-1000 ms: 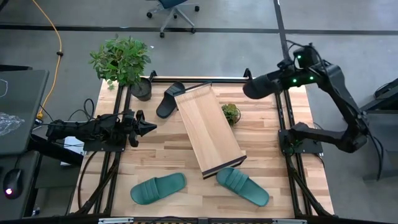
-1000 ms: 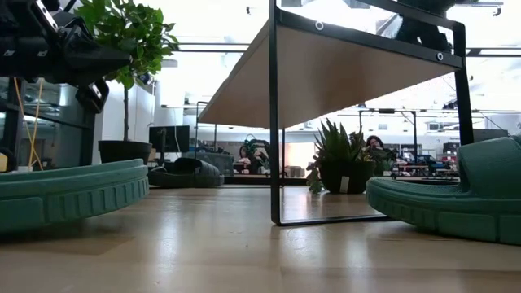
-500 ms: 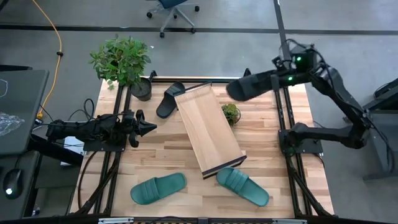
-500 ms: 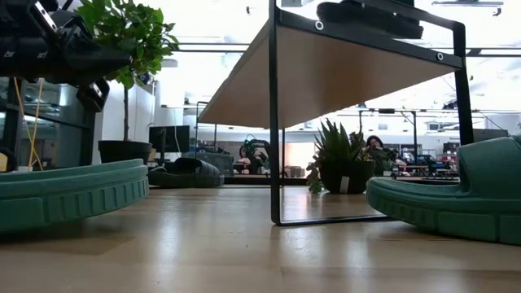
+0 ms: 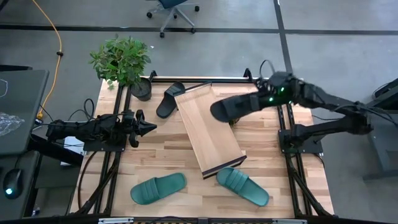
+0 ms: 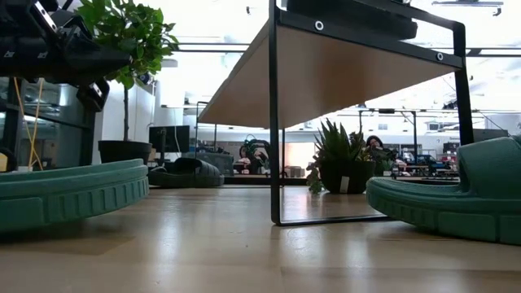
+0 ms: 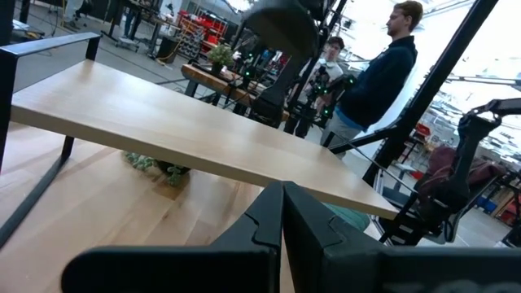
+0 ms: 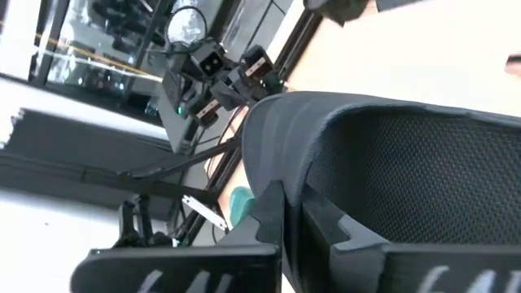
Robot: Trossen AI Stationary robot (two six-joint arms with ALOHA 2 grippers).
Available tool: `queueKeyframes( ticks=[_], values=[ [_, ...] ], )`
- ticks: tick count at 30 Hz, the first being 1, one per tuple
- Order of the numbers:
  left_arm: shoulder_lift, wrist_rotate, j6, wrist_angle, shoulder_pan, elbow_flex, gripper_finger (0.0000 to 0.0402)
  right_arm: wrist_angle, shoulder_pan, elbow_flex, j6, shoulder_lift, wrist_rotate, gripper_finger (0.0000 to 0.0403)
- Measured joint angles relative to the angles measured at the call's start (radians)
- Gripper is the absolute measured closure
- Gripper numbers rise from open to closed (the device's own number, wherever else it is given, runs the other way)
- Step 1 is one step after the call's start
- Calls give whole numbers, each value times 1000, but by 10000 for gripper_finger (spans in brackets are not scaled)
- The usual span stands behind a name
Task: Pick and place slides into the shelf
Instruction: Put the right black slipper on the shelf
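The black slide (image 5: 229,107) hangs over the shelf (image 5: 208,129), clamped in the right tool (image 5: 264,99); released tilted, it might slip off the edge.

Slide (image 5: 233,106) above shelf (image 5: 205,134)

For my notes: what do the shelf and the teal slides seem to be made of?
The shelf: light wood plank, smooth matte, visible grain; thin dark frame, likely metal. The teal slides: probably moulded rubber or foam, matte, with ribbed straps and ridged sole edges.
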Motion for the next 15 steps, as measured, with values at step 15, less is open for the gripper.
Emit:
queueKeyframes(
  ticks=[15],
  values=[
    [0,9,0,0,0,0,401,464,309,-291,387,59,261,403]
  ],
)
